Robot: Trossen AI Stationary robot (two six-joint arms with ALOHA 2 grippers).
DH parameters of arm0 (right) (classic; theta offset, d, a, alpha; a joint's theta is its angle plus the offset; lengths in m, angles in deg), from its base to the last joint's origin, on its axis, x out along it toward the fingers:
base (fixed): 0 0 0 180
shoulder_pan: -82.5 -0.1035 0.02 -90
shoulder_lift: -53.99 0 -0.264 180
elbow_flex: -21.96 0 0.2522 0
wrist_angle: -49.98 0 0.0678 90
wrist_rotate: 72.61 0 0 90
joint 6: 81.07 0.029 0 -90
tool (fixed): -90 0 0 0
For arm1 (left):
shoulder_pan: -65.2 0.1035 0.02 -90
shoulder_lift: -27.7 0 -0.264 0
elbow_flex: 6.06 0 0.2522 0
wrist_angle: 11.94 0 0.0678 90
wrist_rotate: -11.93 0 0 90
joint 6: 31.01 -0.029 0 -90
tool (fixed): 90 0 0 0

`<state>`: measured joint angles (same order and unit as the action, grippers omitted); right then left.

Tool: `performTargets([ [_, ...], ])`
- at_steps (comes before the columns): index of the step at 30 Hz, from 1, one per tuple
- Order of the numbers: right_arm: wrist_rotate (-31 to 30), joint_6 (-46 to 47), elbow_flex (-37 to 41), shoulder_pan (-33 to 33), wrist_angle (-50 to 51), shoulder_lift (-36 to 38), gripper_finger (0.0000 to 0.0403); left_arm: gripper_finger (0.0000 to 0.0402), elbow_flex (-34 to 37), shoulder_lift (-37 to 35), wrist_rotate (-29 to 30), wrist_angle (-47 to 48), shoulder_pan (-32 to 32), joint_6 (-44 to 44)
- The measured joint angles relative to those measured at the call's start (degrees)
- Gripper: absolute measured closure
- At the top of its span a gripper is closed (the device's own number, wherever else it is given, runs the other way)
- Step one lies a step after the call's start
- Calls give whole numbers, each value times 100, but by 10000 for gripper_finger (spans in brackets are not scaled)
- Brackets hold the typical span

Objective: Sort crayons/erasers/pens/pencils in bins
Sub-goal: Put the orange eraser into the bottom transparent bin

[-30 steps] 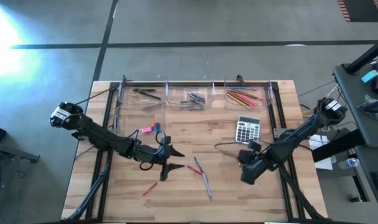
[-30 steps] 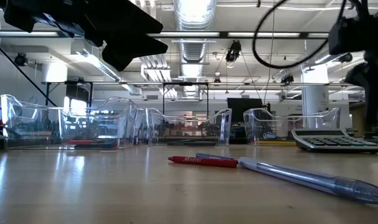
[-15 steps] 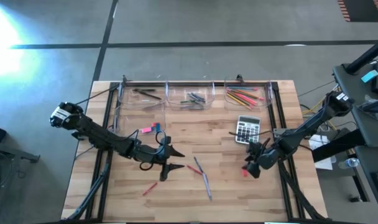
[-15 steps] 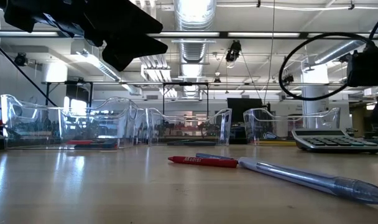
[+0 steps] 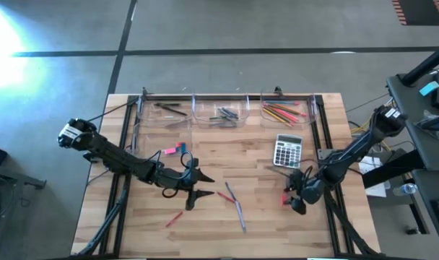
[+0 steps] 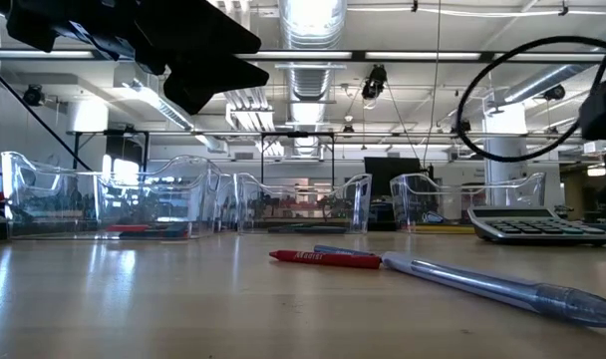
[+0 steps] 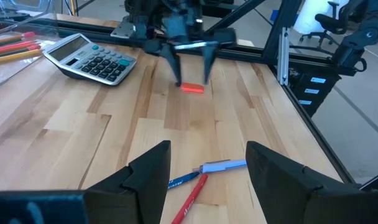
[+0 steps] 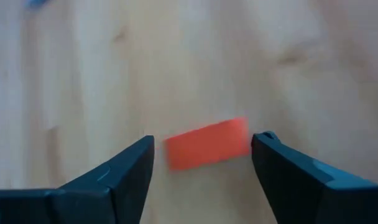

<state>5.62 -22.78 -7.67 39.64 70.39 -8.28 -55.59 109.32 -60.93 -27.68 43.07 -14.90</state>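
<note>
Where red crayon (image 6: pixel 326 258) lies mid-bench (image 5: pixel 227 148), white label unreadable. Four bins (image 5: pixel 223 113) seen from above. Right end effector (image 7: pixel 190 73) released, fingers astride one red-orange eraser (image 8: pixel 207 144). Left end effector (image 5: pixel 193 186) released, empty.

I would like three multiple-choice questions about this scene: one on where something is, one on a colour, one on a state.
1. Where is the calculator?
A. In a bin
B. On the table, in front of the bin with pencils
C. In the left gripper

2. What colour is the small block between the right gripper's fingers?
A. Orange-red
B. Green
C. Black

3. How is the right gripper?
A. Shut on the block
B. Open around the block
C. Out of view

Answers:
1 B, the high view shows it flat on the wood just before the bin holding pencils.
2 A, the right wrist view shows it orange-red.
3 B, a finger stands at each end of the block, with a gap at one end.
</note>
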Motion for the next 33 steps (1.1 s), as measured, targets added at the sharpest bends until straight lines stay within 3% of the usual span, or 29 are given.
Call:
performTargets([
  [11,112,267,-2,-354,-998,-1100,165,207,4,0,2,0,0,2],
  [19,-12,441,-394,-353,-1068,-1909,165,207,7,0,2,0,0,2],
  [33,27,-509,-1686,-351,633,-2782,185,207,7,0,2,-1,0,4],
])
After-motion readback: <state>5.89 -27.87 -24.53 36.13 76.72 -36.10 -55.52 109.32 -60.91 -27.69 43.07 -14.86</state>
